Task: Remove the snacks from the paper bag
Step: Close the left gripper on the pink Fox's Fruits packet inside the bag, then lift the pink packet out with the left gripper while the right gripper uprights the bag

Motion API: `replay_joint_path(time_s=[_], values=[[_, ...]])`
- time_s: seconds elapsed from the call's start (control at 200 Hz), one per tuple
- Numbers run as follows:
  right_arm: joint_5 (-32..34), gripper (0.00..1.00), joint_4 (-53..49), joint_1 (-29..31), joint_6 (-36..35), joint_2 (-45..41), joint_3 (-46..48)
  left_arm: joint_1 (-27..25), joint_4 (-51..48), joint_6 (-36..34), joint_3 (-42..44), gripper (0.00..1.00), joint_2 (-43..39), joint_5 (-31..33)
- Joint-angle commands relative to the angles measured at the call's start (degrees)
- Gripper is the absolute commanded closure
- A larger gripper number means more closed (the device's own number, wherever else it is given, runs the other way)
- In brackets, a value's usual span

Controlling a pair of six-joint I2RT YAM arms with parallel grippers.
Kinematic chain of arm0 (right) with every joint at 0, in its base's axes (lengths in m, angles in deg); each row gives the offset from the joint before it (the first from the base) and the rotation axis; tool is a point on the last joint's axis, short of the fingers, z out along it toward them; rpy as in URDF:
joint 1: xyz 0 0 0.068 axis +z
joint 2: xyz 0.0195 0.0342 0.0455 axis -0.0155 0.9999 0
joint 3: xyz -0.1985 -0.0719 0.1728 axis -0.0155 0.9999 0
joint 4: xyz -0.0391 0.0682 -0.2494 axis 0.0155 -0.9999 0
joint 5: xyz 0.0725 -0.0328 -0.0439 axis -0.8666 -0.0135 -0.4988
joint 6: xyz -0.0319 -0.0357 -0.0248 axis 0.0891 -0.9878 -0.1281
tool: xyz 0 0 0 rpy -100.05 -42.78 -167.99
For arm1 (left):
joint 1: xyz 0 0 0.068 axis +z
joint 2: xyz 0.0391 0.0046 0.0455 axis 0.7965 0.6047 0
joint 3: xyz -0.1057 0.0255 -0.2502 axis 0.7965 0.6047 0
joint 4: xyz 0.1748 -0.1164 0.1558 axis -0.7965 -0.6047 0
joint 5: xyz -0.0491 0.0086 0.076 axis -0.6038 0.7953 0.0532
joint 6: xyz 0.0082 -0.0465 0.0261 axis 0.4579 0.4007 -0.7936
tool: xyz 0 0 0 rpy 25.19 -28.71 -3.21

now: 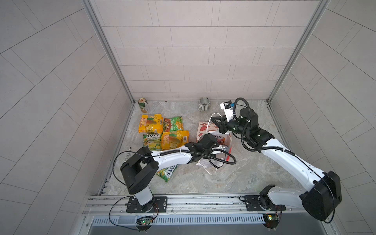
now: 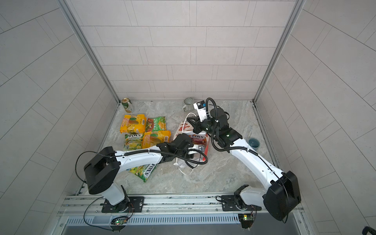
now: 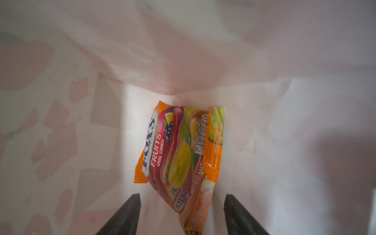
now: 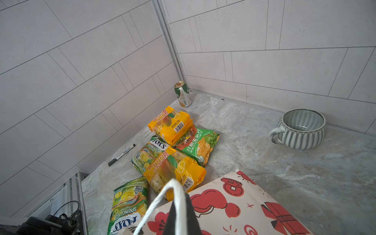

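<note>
The paper bag [image 1: 203,128] [image 2: 181,128], white with red prints, lies on its side mid-table with its mouth held open. My right gripper [image 4: 180,196] is shut on its white cord handle [image 1: 209,122] at the bag's far rim. My left gripper [image 3: 182,195] is down inside the bag, open. Its two dark fingers [image 3: 130,215] stand either side of the near end of an orange-pink FOX'S Fruits packet [image 3: 179,150] [image 2: 198,137] without touching it. The packet lies inside the bag. Several snacks [image 1: 162,132] lie on the table left of the bag, and one FOX'S packet [image 1: 167,172] is partly under my left arm.
A green-gold can [image 1: 143,105] stands in the back left corner. A ribbed grey mug [image 1: 204,104] sits at the back wall. A black pen [image 1: 127,153] lies by the left wall. A small teal cup [image 2: 254,143] sits right of my right arm.
</note>
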State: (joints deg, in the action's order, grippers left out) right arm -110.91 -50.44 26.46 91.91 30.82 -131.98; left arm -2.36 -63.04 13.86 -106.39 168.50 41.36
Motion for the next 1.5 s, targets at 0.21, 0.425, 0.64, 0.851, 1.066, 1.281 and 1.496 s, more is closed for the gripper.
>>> replay_joint_path(time_s=[0.21,0.425,0.64,0.851,1.066,1.281,1.496], values=[[-0.72,0.95,0.96,-0.20,1.01,0.01,-1.69,-0.47,1.09,0.01,-1.33,0.29,3.09,3.54],[-0.66,0.95,1.66,-0.20,1.27,0.10,-1.39,-0.70,4.63,0.44,1.22,0.31,0.62,1.71],[-0.85,0.95,1.69,-0.22,1.45,0.02,-1.52,-0.91,10.28,-0.19,1.81,0.33,5.83,5.49],[-1.09,0.96,2.30,-0.20,1.98,0.14,-1.56,-1.00,11.34,-0.53,0.76,0.33,9.28,5.54],[-1.39,0.96,2.85,-0.20,2.41,0.10,-1.27,-1.13,13.94,-1.29,-0.77,0.45,13.32,10.27],[-1.79,0.96,3.09,-0.20,2.64,-0.49,-1.00,-1.34,22.58,-3.17,-2.58,0.70,19.74,19.58],[-1.77,0.96,2.87,-0.20,2.60,-1.04,-0.84,-1.68,24.20,-2.39,-2.93,0.88,19.13,21.66]])
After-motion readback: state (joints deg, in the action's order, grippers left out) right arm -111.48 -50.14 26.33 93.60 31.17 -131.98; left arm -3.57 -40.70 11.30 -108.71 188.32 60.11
